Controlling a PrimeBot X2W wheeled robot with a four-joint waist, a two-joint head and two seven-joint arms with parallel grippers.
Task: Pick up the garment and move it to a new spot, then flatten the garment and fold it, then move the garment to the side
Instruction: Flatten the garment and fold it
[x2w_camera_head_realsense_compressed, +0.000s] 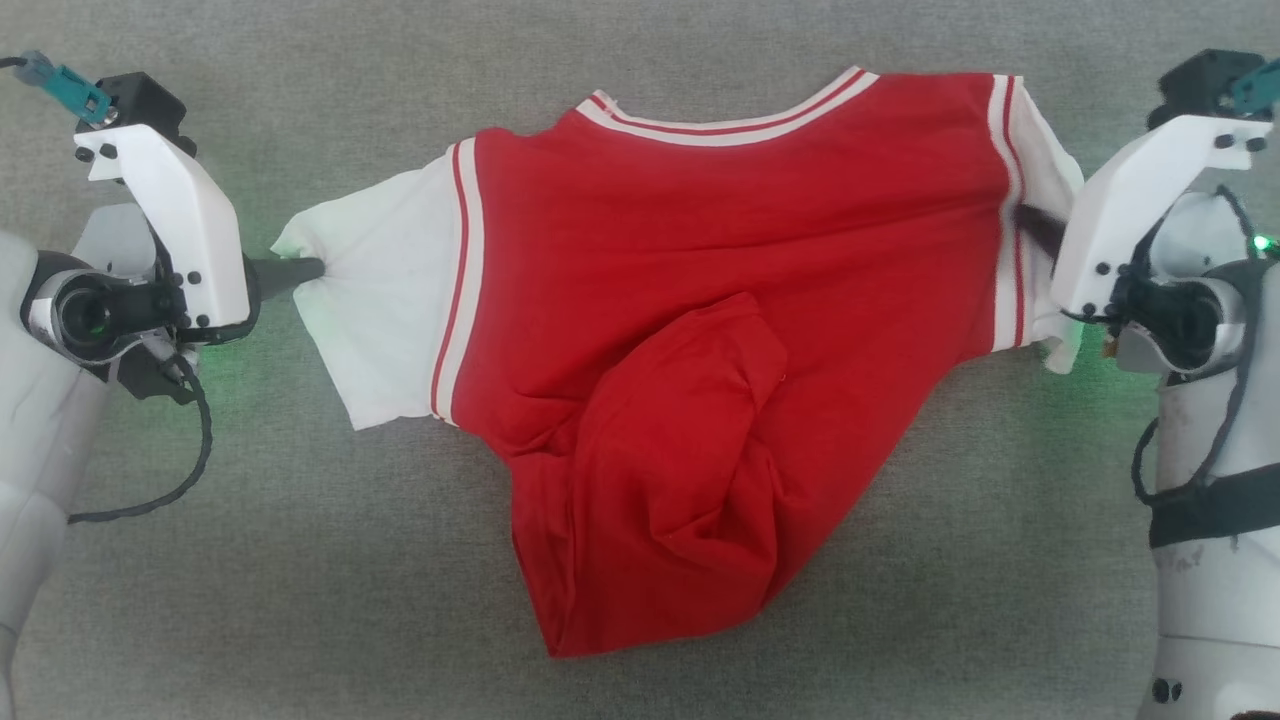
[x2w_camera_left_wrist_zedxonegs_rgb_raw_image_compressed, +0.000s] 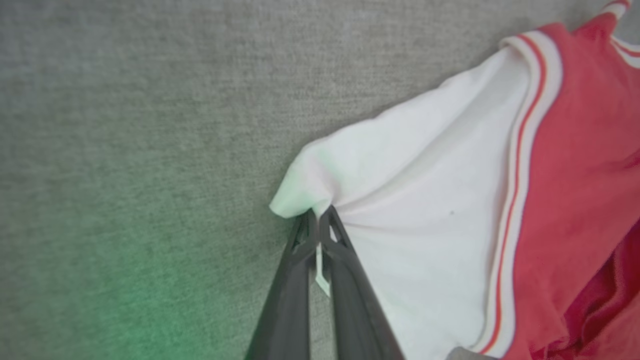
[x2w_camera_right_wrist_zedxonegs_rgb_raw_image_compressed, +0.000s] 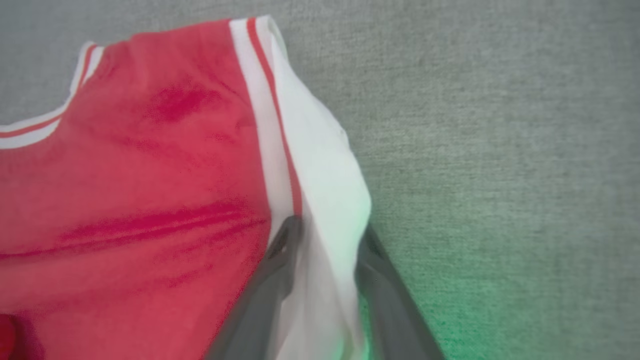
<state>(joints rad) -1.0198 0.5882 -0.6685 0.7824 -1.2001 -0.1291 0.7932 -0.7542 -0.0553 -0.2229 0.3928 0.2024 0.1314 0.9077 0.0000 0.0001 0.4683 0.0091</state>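
Red garment (x2w_camera_head_realsense_compressed: 700, 250) lies spread on the grey surface (x2w_camera_head_realsense_compressed: 300, 560), lower body bunched.
Finding: left gripper (x2w_camera_left_wrist_zedxonegs_rgb_raw_image_compressed: 318, 220) pressed together, pinching one white sleeve's edge; right gripper (x2w_camera_right_wrist_zedxonegs_rgb_raw_image_compressed: 330, 228) spread, straddling the other sleeve.

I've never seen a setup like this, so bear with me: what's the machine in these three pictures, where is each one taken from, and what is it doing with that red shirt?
It is a robot with two arms. The wide picture comes from a camera on its head, looking down at a grey surface; the white parts at both edges are its arms. The other two pictures come from a camera on each wrist, looking along that arm's two dark fingers. Spread on the surface is a red T-shirt with white sleeves, its lower part rumpled and folded over. The left claw is shut on the edge of one white sleeve. The right claw has its fingers apart on either side of the other sleeve, not clamped shut.
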